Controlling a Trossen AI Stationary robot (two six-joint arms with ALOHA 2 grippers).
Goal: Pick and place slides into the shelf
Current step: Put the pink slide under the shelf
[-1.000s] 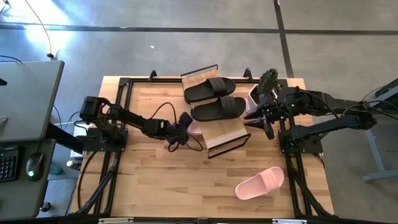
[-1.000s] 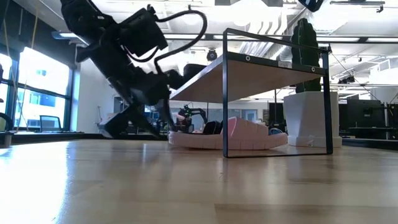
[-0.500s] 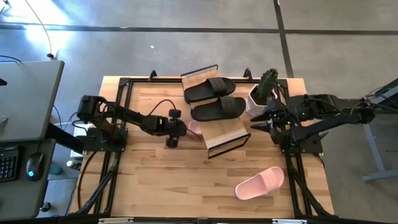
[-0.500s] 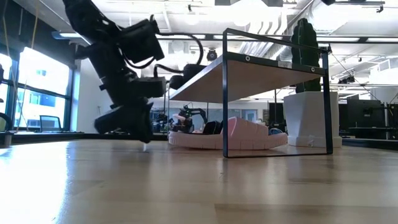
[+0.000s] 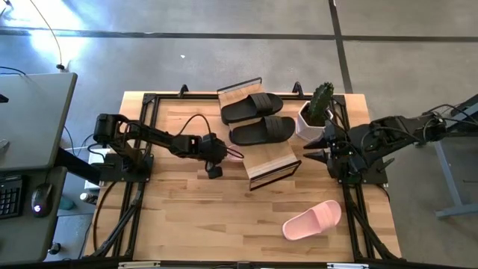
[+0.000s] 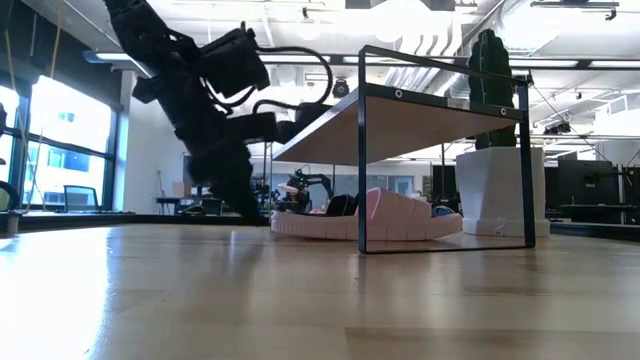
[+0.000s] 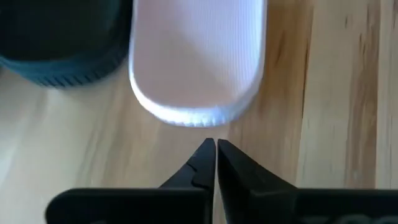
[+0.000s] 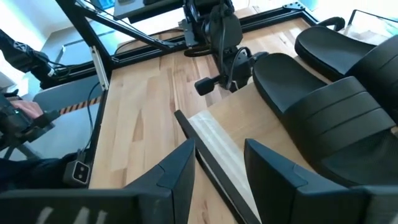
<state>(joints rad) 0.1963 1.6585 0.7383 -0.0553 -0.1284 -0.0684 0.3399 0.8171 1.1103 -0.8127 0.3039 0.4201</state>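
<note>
A pale pink slide lies on the table under the shelf, and shows below the board in the low view. My left gripper is shut, slanting down, its tips just short of that slide's rounded end. Two black slides rest on the shelf's board. A second pink slide lies sole-down at the near right. My right gripper hangs open to the right of the shelf, high above the table, with nothing between its fingers.
A white pot with a cactus stands at the shelf's far right corner, close to my right arm. A dark rounded thing lies beside the pink slide under the shelf. Bare wood spreads across the near left.
My left gripper has shut and rolled about its own axis in front of the pink slide under the shelf; the slide lies where it was. My right gripper, still open, has swung back from the shelf toward the table's right edge.
</note>
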